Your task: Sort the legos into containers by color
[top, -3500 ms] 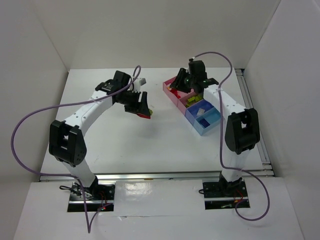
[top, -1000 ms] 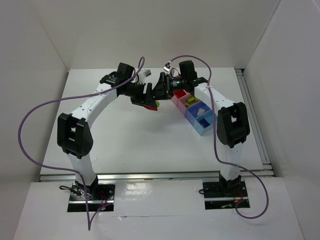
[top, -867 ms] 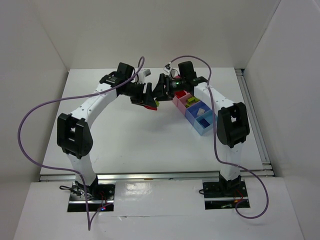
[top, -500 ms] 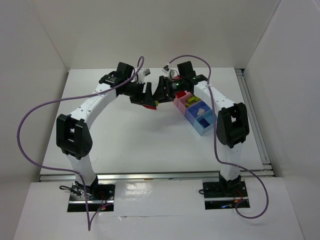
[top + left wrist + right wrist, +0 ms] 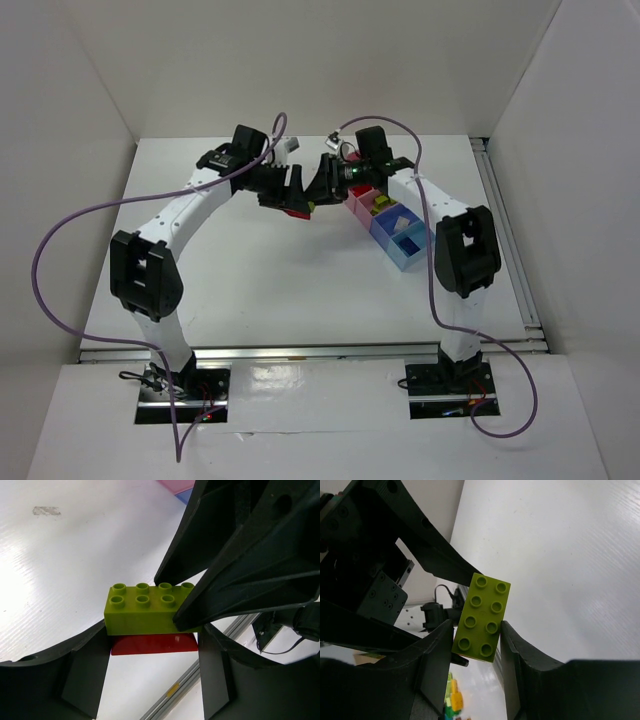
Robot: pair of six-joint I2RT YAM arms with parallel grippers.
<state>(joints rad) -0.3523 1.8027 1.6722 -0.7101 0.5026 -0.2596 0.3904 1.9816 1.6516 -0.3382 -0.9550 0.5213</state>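
A lime green lego (image 5: 145, 612) sits stacked on a red lego (image 5: 154, 644), held in the air above the table's far middle. My left gripper (image 5: 154, 650) is shut on the red lego. My right gripper (image 5: 476, 626) is shut on the sides of the green lego (image 5: 481, 617), and its fingers (image 5: 240, 580) reach in from the right. In the top view the two grippers (image 5: 297, 198) (image 5: 322, 185) meet tip to tip over the stack (image 5: 305, 209). The containers (image 5: 418, 250), a row from pink to blue, lie just to the right with legos inside.
White walls enclose the table on three sides. A metal rail (image 5: 500, 200) runs along the right edge. Purple cables (image 5: 60, 240) loop off both arms. Blurred green and yellow legos (image 5: 452, 700) show low in the right wrist view.
The right gripper has swung left from over the containers to the stack in the left gripper. Over the last second both grippers shifted slightly to the left.
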